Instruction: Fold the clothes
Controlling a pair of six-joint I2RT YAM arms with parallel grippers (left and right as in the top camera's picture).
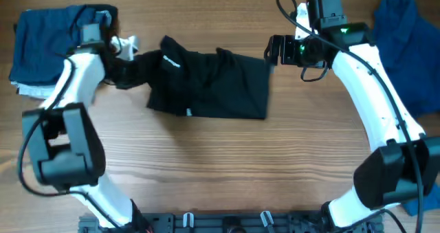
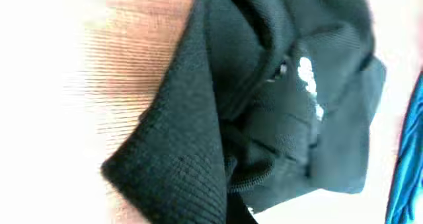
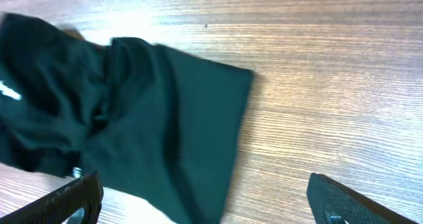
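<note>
Two arms bent inward — R end effector [image 1: 270, 51] spread, L end effector [image 1: 125, 49] unclear.

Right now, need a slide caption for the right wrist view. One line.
Open right gripper poised over the edge of the rumpled black shirt on the wooden table.

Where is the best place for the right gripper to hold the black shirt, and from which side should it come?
Probably the far right corner of the black shirt: there the cloth lies flat with a straight edge, unlike the bunched left end. Come from the right, across the table; the open right gripper is beside that corner.
</note>
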